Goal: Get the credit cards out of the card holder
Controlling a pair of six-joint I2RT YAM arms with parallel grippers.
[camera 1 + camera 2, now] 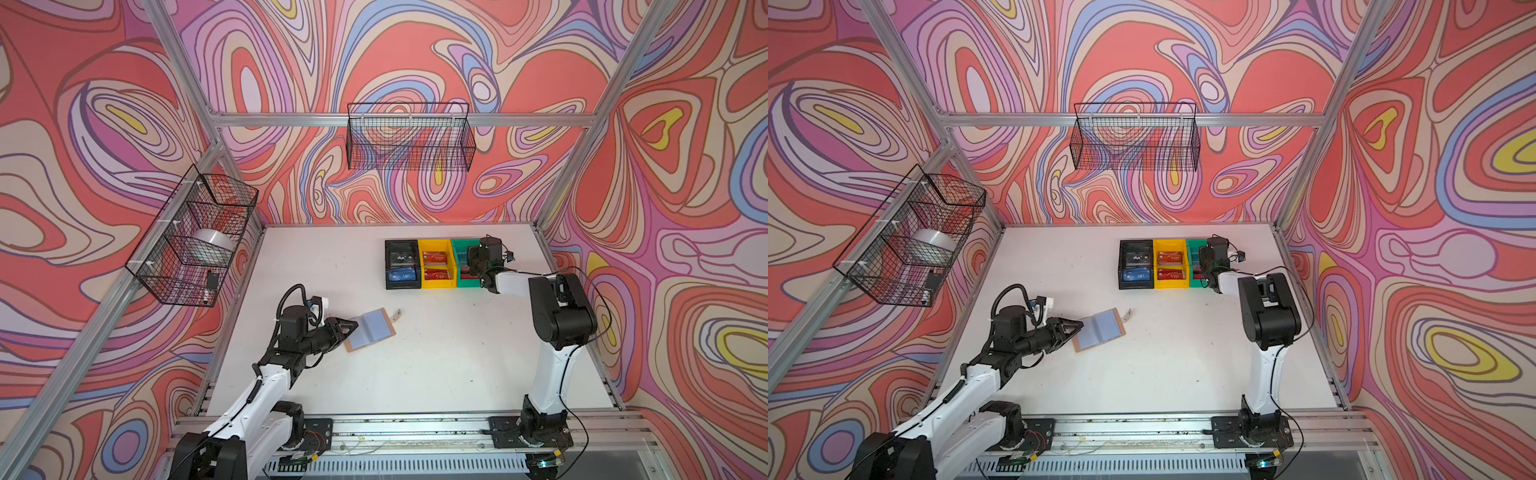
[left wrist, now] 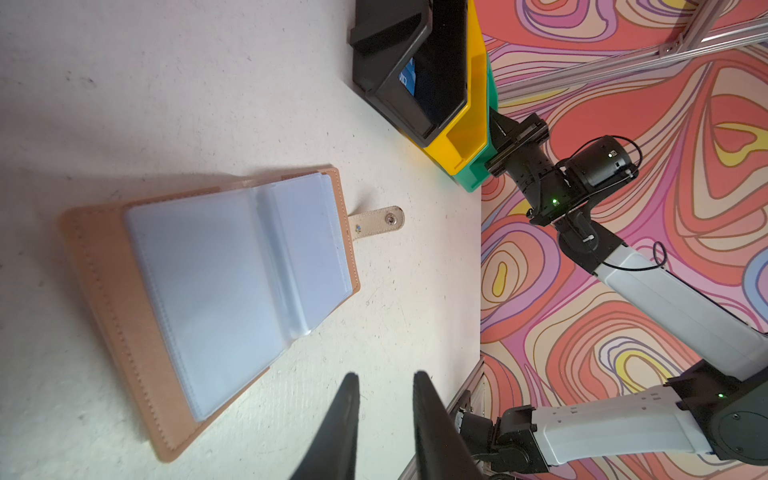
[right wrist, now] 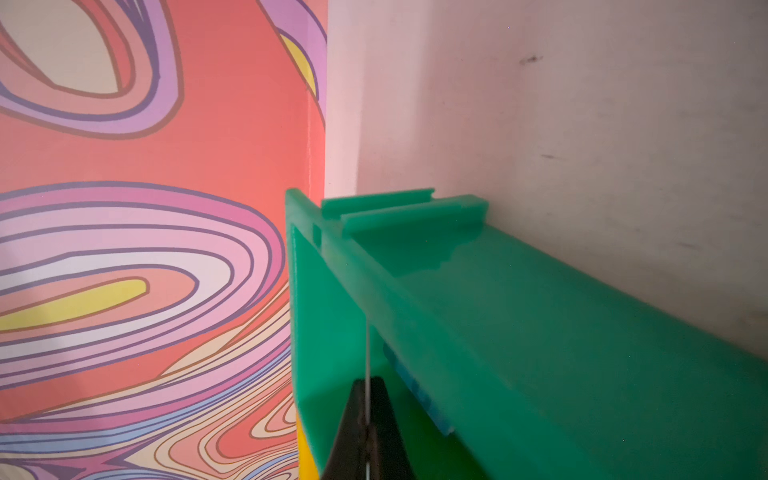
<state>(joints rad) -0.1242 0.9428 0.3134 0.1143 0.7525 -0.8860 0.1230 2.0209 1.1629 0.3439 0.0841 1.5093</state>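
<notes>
White table (image 1: 415, 365) w/ an open card holder (image 1: 371, 329) & 3 bins on it.
Card holder lies flat & spread open, tan cover down on the tabletop, bluish clear sleeves facing up, turned at a slant to the table edges; its strap tab (image 1: 397, 313) sticks out from the far-right edge & rests on the table too. The bins stand well apart from the card holder, further back & to its right, in 1 row: black bin (image 1: 402, 285) nearest the card holder, yellow bin (image 1: 438, 284) next, green bin (image 1: 467, 283) furthest, side walls touching, fronts in line. Small dark specks & scuffs mark the tabletop around the card holder & btwn it & the bins.
</notes>
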